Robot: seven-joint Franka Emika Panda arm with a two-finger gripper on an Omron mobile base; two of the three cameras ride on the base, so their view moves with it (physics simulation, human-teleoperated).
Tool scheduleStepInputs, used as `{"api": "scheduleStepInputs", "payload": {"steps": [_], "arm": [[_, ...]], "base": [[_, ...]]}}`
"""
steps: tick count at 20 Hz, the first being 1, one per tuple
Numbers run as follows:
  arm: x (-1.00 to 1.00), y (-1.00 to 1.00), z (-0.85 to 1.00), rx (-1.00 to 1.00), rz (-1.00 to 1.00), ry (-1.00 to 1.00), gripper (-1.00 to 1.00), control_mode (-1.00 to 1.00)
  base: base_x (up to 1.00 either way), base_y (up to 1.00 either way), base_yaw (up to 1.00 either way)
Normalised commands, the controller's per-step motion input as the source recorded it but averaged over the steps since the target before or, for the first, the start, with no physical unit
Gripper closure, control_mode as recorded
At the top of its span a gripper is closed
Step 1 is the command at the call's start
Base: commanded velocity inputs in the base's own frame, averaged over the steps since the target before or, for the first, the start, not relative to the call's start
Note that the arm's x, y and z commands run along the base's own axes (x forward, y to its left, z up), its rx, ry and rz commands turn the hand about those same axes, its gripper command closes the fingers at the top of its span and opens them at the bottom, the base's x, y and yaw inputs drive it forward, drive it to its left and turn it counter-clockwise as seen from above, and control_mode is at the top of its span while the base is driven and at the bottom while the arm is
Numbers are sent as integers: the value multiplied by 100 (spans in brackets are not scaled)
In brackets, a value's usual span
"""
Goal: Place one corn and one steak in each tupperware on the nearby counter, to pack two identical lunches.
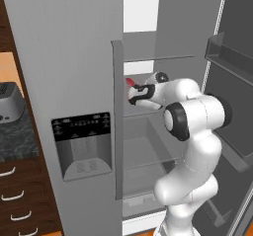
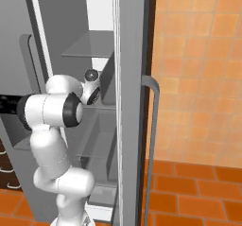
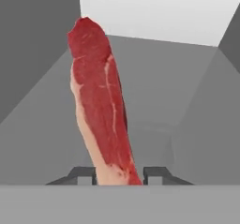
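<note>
A dark-red steak [image 3: 101, 110] with a pale streak is held up lengthwise off a grey fridge shelf [image 3: 187, 101], running away from the hand. Its near end sits between my gripper [image 3: 119, 174] fingers, which press on both of its sides. From the left base view the steak [image 1: 129, 81] peeks out red at the tip of the gripper [image 1: 133, 88], which reaches into the open fridge at mid-shelf height. The counter [image 1: 15, 138] shows at the far left. The corn and the tupperware are out of view.
The fridge's shut left door with its dispenser panel [image 1: 81, 143] stands just left of the arm, and the open right door with bins [image 1: 232, 57] is on its right. A silver toaster [image 1: 9, 102] sits on the counter above brown drawers [image 1: 15, 195].
</note>
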Motion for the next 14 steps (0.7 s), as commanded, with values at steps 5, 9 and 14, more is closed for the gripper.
{"api": "scheduleStepInputs", "payload": {"steps": [5, 9, 14], "arm": [[-94, -3, 98, 3, -8, -22, 100, -100], [-100, -28, 100, 12, -20, 15, 100, -100], [-100, -13, 100, 6, -18, 21, 100, -100]], "base": [[0, 0, 0], [0, 0, 0], [0, 0, 0]]}}
